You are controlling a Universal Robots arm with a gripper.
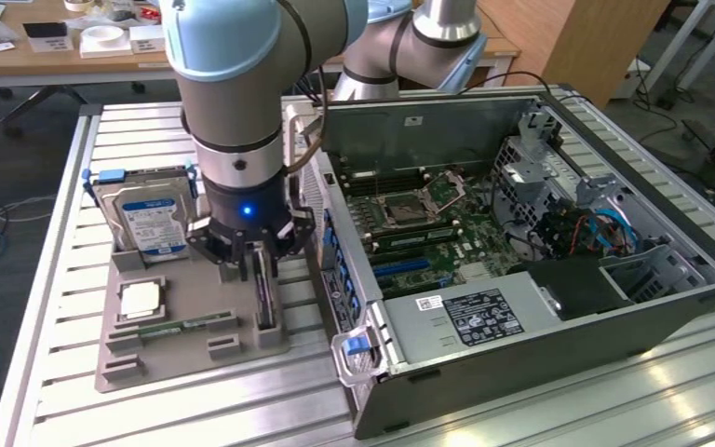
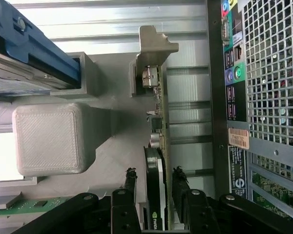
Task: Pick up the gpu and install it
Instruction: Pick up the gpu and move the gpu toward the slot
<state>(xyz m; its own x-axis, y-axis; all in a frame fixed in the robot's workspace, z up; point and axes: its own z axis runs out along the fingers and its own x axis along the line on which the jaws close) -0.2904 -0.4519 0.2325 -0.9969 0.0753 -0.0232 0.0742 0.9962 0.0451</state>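
I find the gripper (image 2: 154, 172) astride the gpu (image 2: 155, 153), fingers (image 2: 130, 184) released either side (nothing gripped yet). The card stands at the tray (image 1: 183, 361) edge beside the computer case (image 1: 655, 312), uninstalled.

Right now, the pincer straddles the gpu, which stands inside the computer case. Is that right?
No. The pincer straddles the gpu, but the gpu stands in the grey tray beside the case, not inside it, as the exterior view shows.
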